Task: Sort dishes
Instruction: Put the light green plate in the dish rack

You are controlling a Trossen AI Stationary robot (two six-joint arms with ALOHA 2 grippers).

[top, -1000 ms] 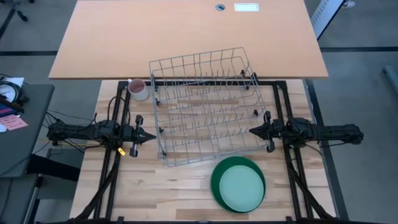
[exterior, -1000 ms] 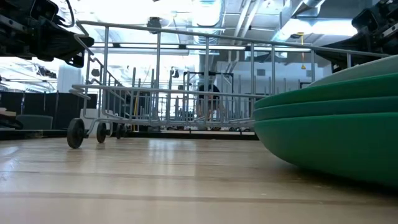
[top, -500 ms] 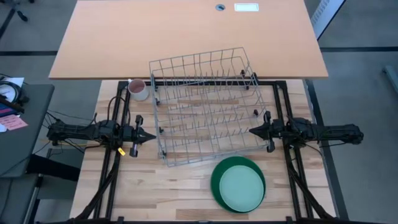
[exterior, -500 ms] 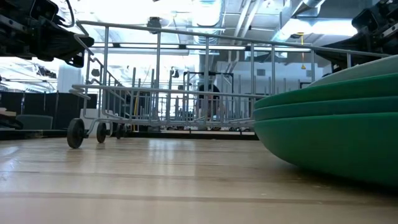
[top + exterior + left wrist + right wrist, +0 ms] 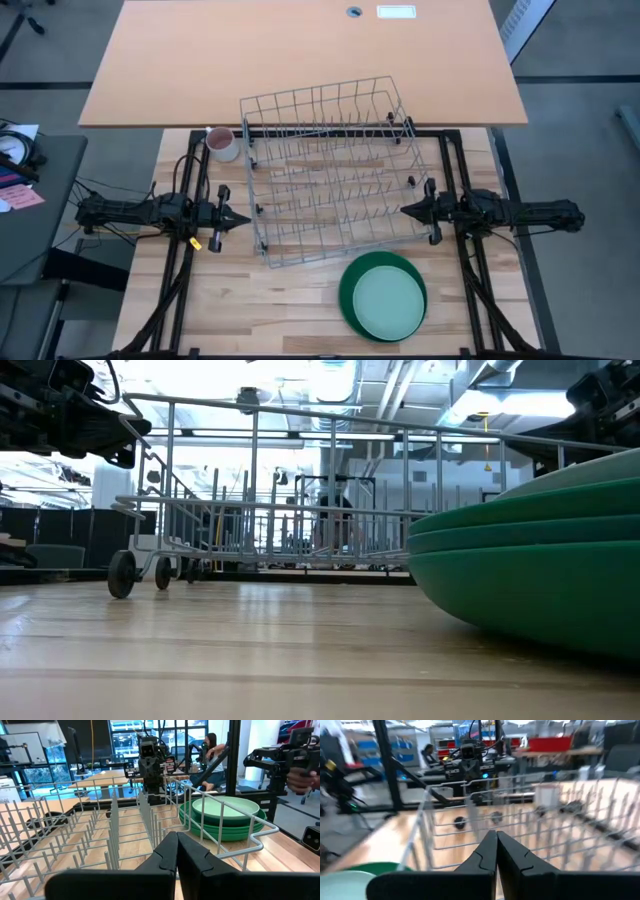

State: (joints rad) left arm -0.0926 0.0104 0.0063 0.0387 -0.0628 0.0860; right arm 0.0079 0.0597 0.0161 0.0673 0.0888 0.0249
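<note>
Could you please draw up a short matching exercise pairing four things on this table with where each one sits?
Things:
1. mug
2. stack of plates
3. left hand
4. right hand

Places:
A. shut, at the dish rack's right side
B. near edge of the table, in front of the rack
C. beside the rack's far left corner
D. shut, at the rack's left side

Pairs: 1-C, 2-B, 3-D, 4-A
</note>
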